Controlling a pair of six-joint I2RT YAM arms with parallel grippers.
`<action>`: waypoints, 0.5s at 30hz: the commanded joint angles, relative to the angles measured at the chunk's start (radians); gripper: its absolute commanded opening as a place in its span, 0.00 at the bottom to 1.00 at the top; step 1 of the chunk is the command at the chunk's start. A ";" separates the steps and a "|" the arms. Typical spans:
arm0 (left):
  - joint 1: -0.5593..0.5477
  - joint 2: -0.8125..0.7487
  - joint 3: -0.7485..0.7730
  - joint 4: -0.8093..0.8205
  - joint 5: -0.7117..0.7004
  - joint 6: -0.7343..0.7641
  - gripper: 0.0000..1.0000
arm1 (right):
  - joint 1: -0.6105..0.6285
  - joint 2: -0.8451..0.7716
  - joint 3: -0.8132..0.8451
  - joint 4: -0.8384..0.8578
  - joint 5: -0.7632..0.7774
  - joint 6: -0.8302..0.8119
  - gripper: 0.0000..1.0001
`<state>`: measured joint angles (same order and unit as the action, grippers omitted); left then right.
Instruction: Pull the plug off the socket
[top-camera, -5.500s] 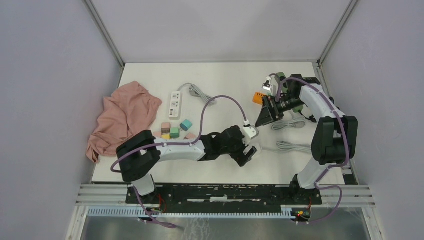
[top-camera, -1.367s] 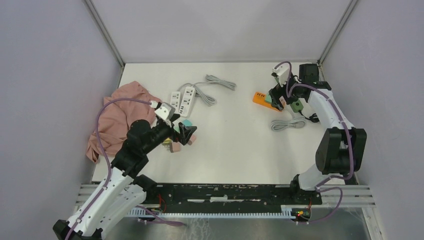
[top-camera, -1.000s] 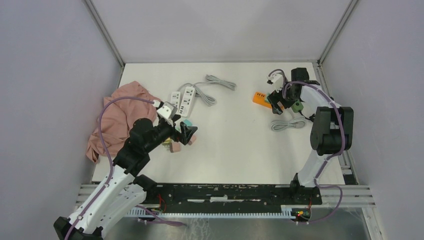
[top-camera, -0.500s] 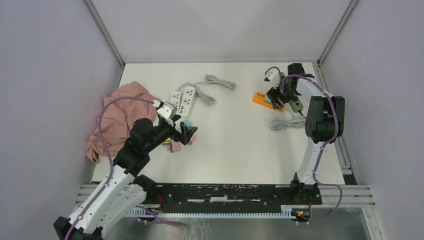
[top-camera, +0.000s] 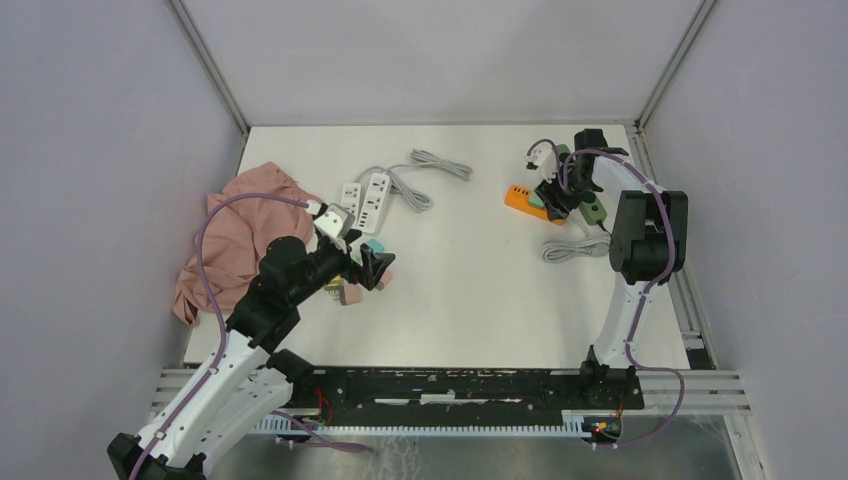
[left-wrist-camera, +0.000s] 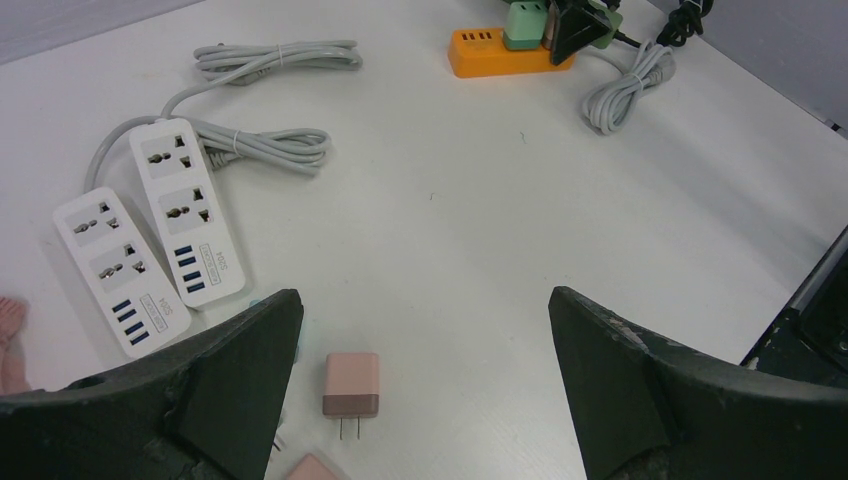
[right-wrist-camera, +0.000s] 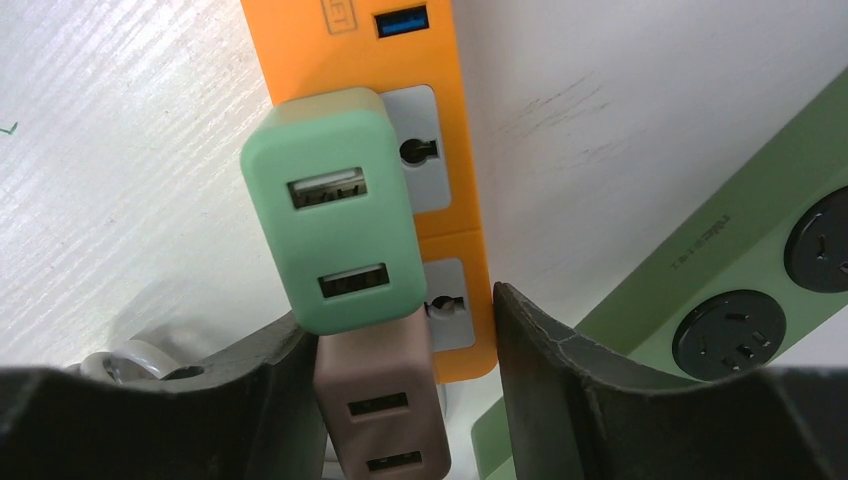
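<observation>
Right hand (right-wrist-camera: 400, 335): fingers apart, flanking brown plug (right-wrist-camera: 385, 405), clamped on it. Plug shows 2 USB ports and sits in orange socket strip (right-wrist-camera: 320, 50) beside green plug (right-wrist-camera: 335, 210), far right of counter (right-wrist-camera: 120, 150). Strip lettering unreadable. Left hand (left-wrist-camera: 425, 330): spread wide, empty.

Bright, even overhead light; soft, faint shadows on the white table (top-camera: 480, 290). Ahead of the right gripper (right-wrist-camera: 400, 315) the green USB charger (right-wrist-camera: 335, 205) is sharp; the flanking fingers (right-wrist-camera: 590, 390) read dark, slightly soft.
</observation>
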<state>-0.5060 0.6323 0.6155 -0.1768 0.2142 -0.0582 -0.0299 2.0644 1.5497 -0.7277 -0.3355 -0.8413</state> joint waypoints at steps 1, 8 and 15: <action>0.002 -0.011 0.003 0.046 0.011 0.047 0.99 | 0.000 0.004 0.033 -0.050 -0.037 -0.024 0.31; 0.003 -0.010 0.001 0.045 0.005 0.047 0.99 | 0.002 -0.056 0.009 -0.055 -0.118 -0.024 0.08; 0.002 -0.008 0.000 0.045 0.005 0.047 0.99 | 0.028 -0.125 -0.042 -0.057 -0.195 -0.047 0.02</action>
<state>-0.5060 0.6300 0.6151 -0.1768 0.2146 -0.0582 -0.0254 2.0407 1.5234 -0.7559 -0.4339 -0.8703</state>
